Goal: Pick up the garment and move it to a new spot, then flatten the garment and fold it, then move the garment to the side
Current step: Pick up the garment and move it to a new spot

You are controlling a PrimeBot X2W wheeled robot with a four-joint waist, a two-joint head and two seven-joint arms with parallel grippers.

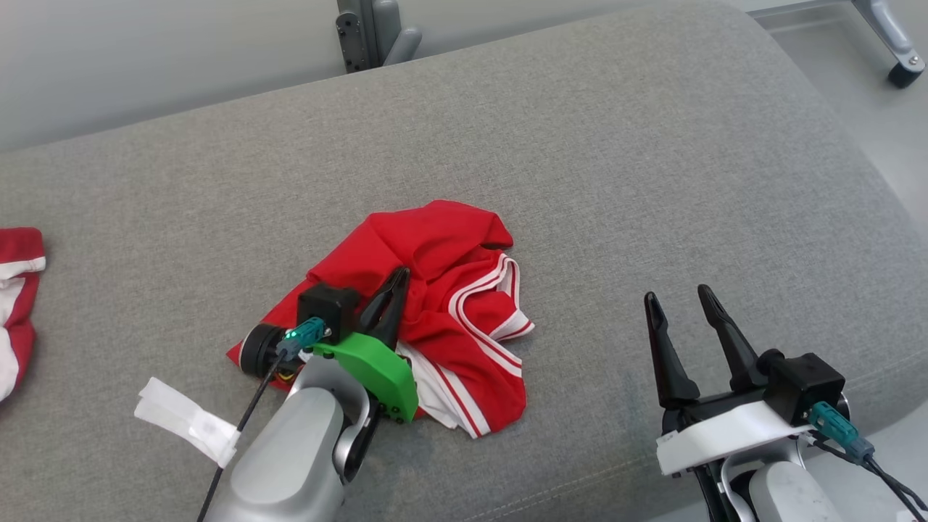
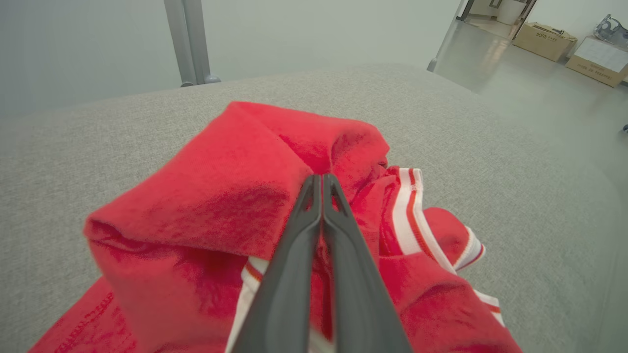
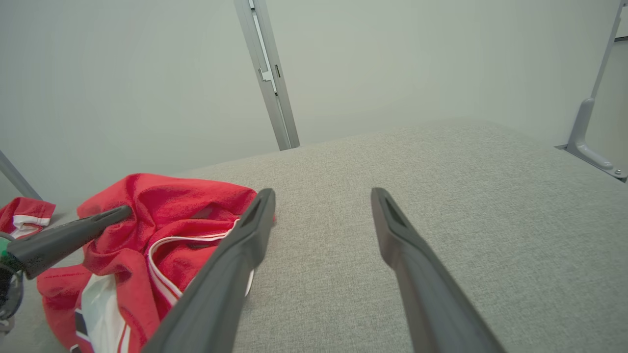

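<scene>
1. L gripper [image 1: 397, 279]: fingers pressed tight together, nothing betw. them, tips against the garment [image 1: 442, 243]. In the L wrist view the cloth rose to a crease right at the tips.
2. Garment was red w/ white-striped trim, crumpled in a heap under & around the L gripper, lying on the grey cushion [image 1: 652, 145]. Striped hem sat just R of the fingers; more red cloth lay L of the wrist.
3. Green mount [image 1: 377, 370] on the L wrist hung over the near edge of the heap.
4. White tag [image 1: 185, 420] on the cable, near-L of the L wrist. Whether it touched the cushion: can't tell.
5. R gripper [image 1: 676, 293]: fingers spread wide, nothing betw. them. It was well R of the L gripper, apart from the garment, over bare cushion. Contact w/ cushion: can't tell.
6. 2nd red/white cloth [image 1: 18, 290] lay far L of the L gripper, cut off by the view edge, well apart from the garment.
7. Beyond both grippers' tips: far edge of the cushion, then a grey metal post [image 1: 370, 29].
8. Cardboard boxes [image 2: 544, 39] stood on the floor, far beyond & R of the L gripper.
</scene>
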